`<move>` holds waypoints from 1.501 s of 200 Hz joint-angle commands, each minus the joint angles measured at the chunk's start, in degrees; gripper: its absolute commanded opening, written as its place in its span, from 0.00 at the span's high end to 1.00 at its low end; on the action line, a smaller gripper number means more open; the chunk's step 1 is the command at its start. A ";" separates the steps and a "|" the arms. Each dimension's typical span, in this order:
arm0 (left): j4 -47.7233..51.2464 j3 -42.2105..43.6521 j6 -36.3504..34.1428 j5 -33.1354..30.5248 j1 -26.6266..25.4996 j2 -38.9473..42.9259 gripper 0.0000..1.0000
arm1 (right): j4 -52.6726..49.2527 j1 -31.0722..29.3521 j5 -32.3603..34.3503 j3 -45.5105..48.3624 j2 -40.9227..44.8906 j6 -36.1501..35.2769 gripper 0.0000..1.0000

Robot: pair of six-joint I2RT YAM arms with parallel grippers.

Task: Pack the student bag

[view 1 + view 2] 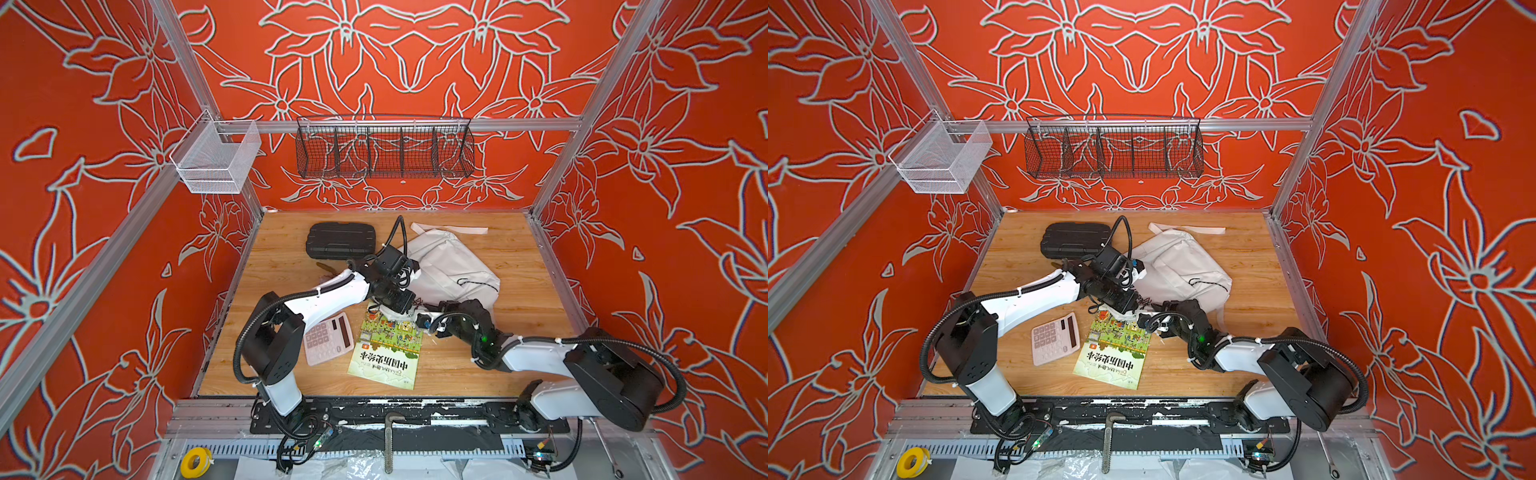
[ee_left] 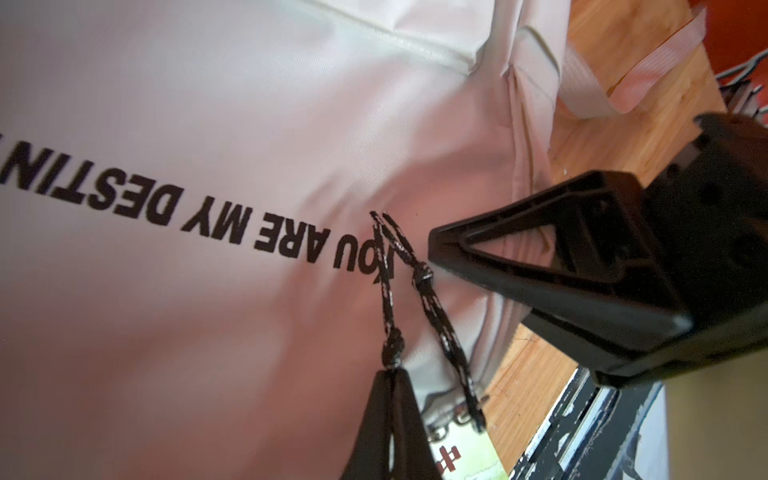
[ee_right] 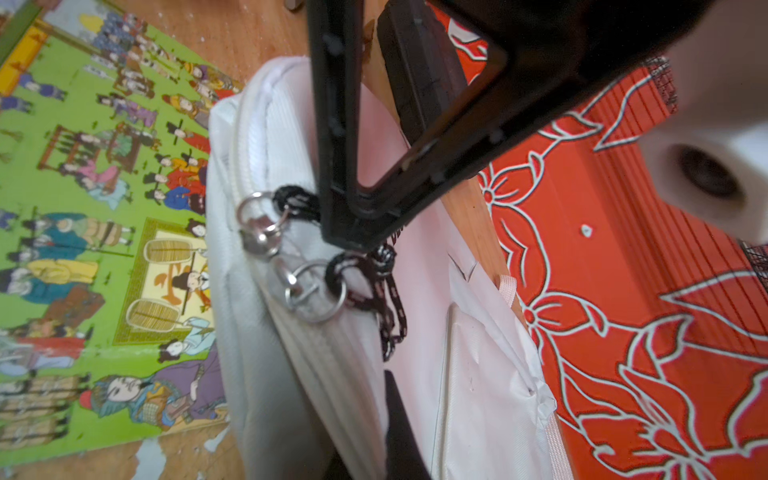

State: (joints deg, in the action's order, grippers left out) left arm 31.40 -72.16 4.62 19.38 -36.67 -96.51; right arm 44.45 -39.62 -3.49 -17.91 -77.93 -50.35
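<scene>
- The student bag is lying flat on the wooden table. In both top views it is filling the far right part, with its near corner reaching the far edge of the book.
- A white webbing strap is trailing along the table's far edge.
- Black block capitals are running across the bag's white fabric. The print is reading "YOU ARE MY DESTIN", with the last letter getting cut off by the edge of the left wrist view.
- The left gripper is pressed together at the bag's near corner, pinching a black zipper-pull cord just past its knot.
- The right gripper is slightly open beside the second zipper-pull cord, which is coming off the metal zipper slider. The two grippers are working just beside each other.
- The book is lying by the middle of the table's near edge. Its green cover is showing cartoon figures and the title "中国历史绘本", upside down in the top views. The smaller print beside it is too fine to read.
- A pink calculator is sitting just left of the book, its key labels too small to read.
- A black hard case is resting near the far edge, left of the bag.
</scene>
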 commanded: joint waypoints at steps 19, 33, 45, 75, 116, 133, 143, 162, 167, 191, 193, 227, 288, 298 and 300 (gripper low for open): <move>1.39 2.73 0.72 -7.78 5.57 4.61 1.00 | 4.41 1.63 -0.22 1.90 7.22 5.96 1.00; 1.39 2.64 -0.02 -8.39 6.14 4.92 1.00 | 1.57 2.20 -0.44 2.09 9.56 6.05 1.00; 1.39 2.71 -0.46 -8.49 6.68 5.14 1.00 | -1.13 2.99 -0.61 2.35 11.53 6.33 1.00; 0.74 2.20 -0.26 -6.79 7.31 5.64 1.00 | -8.94 4.50 -1.52 2.18 14.65 5.73 1.00; -0.61 0.89 2.24 -3.31 7.30 6.24 1.00 | -17.29 5.07 -6.04 0.04 15.52 7.72 0.89; -3.69 1.50 5.94 -0.69 7.20 7.40 1.00 | -27.12 5.55 -10.42 -3.93 16.43 10.96 0.72; -5.84 2.53 8.27 0.30 7.10 8.12 1.00 | -32.19 5.63 -11.82 -6.07 17.57 14.35 0.64; -9.19 4.90 11.18 0.81 7.00 9.26 1.00 | -39.36 5.73 -12.56 -9.01 21.15 22.51 0.55; -9.98 5.53 11.66 0.84 6.98 9.40 1.00 | -41.34 5.82 -12.24 -9.71 22.19 24.98 0.54; -11.36 7.12 12.89 1.05 6.92 9.08 1.00 | -48.78 5.78 -6.36 -14.44 24.58 41.73 0.50; -11.40 7.19 12.98 1.13 6.95 9.00 1.00 | -49.22 5.85 -5.13 -14.92 24.54 43.67 0.49; -12.37 7.21 13.83 1.65 6.68 8.85 1.00 | -57.88 5.92 1.57 -22.91 16.81 82.93 0.53; -14.18 7.66 14.22 0.78 4.36 9.56 1.00 | -52.10 5.84 -11.96 -26.51 1.54 116.96 0.46; -14.72 8.20 14.40 0.38 3.78 9.62 1.00 | -51.86 5.77 -12.11 -27.23 0.49 117.66 0.44; -14.81 8.36 14.44 0.33 3.68 9.66 1.00 | -51.59 5.71 -12.10 -27.23 0.39 117.74 0.44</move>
State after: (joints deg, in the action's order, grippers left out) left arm 19.20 -64.73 18.11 20.03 -31.62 -88.36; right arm -7.51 -34.06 -12.08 -42.41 -76.20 53.95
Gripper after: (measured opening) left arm 0.048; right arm 0.551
